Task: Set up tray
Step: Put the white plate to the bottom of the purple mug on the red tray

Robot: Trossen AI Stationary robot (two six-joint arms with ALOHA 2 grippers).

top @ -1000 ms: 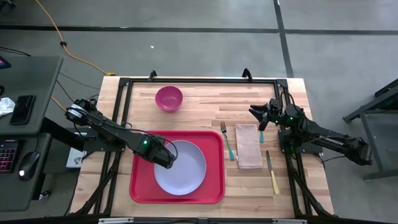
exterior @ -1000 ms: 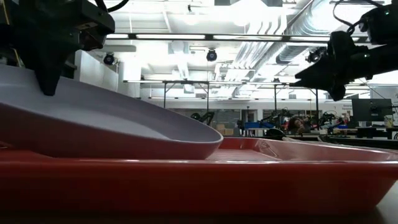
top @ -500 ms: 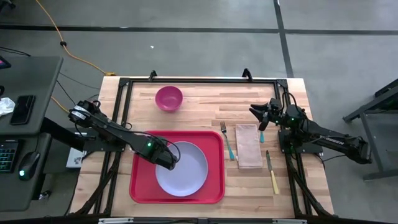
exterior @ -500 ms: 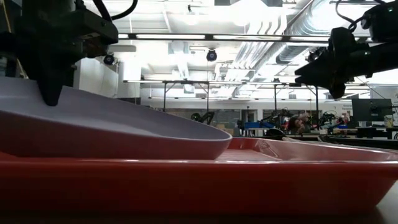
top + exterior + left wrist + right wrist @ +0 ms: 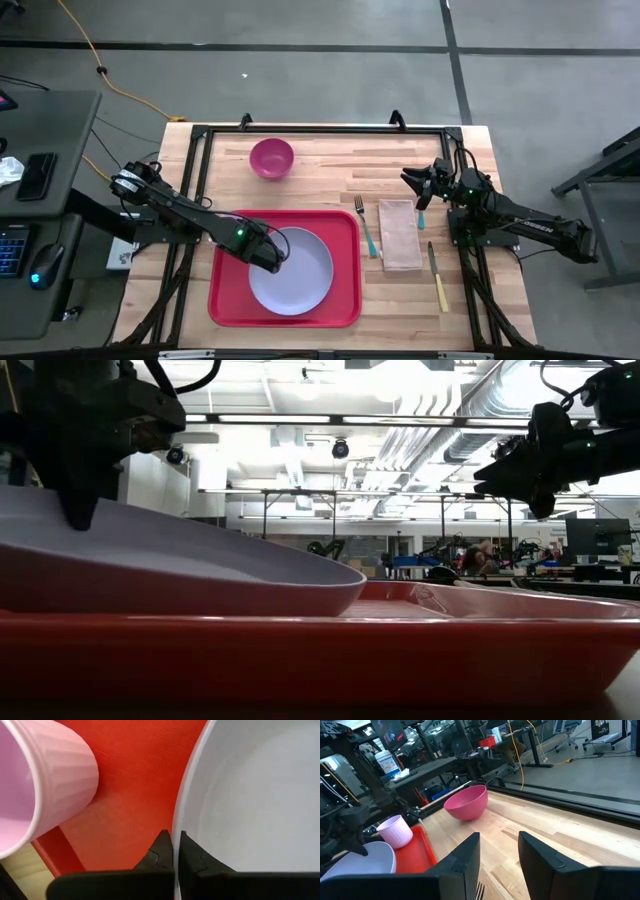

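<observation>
Red is the tray (image 5: 229, 300) under the left gripper (image 5: 271, 263), near the table's front edge. The left gripper's jaws pinch the rim of the pale plate (image 5: 300, 275), one finger (image 5: 161, 851) outside the rim and one inside. A pink cup (image 5: 45, 780) stands on the tray just beyond the jaws. The right gripper (image 5: 411, 181) hangs over bare wood, jaws apart and empty, with the pink bowl (image 5: 466, 802) ahead of them.
</observation>
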